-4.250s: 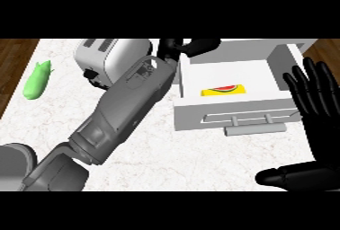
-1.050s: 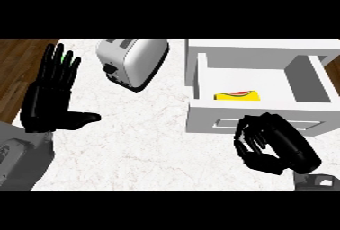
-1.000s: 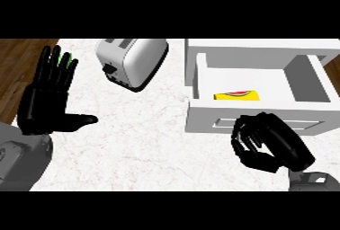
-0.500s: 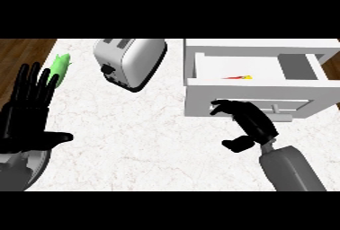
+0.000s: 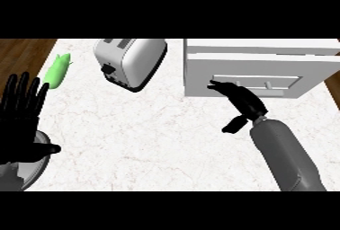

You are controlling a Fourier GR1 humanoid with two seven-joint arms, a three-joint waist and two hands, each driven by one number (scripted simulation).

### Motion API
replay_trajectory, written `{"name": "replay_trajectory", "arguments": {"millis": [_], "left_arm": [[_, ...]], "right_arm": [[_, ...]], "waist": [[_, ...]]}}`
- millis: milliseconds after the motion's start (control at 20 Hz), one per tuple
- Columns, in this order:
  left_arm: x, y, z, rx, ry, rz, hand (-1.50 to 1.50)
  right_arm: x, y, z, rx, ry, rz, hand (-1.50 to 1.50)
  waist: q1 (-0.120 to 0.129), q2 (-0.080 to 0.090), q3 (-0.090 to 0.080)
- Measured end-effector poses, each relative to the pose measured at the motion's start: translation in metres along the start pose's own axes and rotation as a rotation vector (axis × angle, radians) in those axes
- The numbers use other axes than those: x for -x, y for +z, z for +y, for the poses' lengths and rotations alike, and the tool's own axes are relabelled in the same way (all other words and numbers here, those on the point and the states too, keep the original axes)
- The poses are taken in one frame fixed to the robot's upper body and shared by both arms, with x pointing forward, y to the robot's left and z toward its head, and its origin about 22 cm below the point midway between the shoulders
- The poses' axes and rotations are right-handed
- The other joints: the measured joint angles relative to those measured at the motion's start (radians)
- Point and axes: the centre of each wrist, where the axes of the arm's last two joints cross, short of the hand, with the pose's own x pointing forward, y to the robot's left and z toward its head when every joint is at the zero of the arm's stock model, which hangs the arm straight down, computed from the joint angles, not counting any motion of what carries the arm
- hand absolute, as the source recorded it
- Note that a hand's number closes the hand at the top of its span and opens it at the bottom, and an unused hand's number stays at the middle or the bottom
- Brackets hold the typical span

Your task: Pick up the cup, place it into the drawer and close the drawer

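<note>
The white drawer (image 5: 292, 74) stands at the counter's back right, with only its front panel and handle showing and its inside hidden. No cup is visible anywhere. My right hand (image 5: 242, 99) reaches up from the lower right. Its straight fingers (image 5: 222, 86) touch the left part of the drawer's front, the thumb hangs down, and it holds nothing. My left hand (image 5: 21, 119) rests open at the left edge, fingers up, far from the drawer.
A silver toaster (image 5: 129, 60) lies at an angle at the back centre, just left of the drawer. A green vegetable (image 5: 58, 72) lies near the counter's back left edge, with brown floor beyond. White marble counter (image 5: 146, 139) fills the middle.
The drawer has slid in, so its inside and the yellow and red object in it no longer show. My right hand uncurled and moved up against the front. The left hand drifted lower left.
</note>
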Motion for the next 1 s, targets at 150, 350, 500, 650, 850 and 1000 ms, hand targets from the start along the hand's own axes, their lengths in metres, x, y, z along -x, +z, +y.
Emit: {"name": "replay_trajectory", "arguments": {"millis": [150,350,500,650,850,1000], "left_arm": [[-0.002,-0.003,0.004,0.011,0.005,-0.001,-1.50],[-0.003,-0.005,0.010,0.016,0.010,-0.001,-1.50],[0.001,-0.007,0.009,0.025,0.016,0.000,-1.50],[0.002,-0.006,0.011,0.037,0.023,0.003,-1.50],[0.007,-0.004,0.007,0.054,0.023,-0.001,-1.50],[0.006,-0.008,0.007,0.059,0.019,-0.004,-1.50]], "right_arm": [[0.011,-0.012,-0.009,0.003,-0.033,-0.004,-1.50],[0.025,-0.018,-0.023,-0.003,-0.052,-0.036,-1.50],[0.029,-0.024,-0.038,-0.026,-0.063,-0.046,-1.50],[0.035,-0.023,-0.048,-0.031,-0.070,-0.058,-1.50],[0.043,-0.021,-0.060,-0.051,-0.098,-0.069,-1.50],[0.045,-0.021,-0.061,-0.070,-0.136,-0.070,-1.50]], "waist": [[0.007,0.002,0.000],[0.015,-0.003,-0.003],[0.022,-0.002,-0.003],[0.034,-0.002,-0.003],[0.050,0.004,-0.003],[0.051,0.005,-0.002]]}}
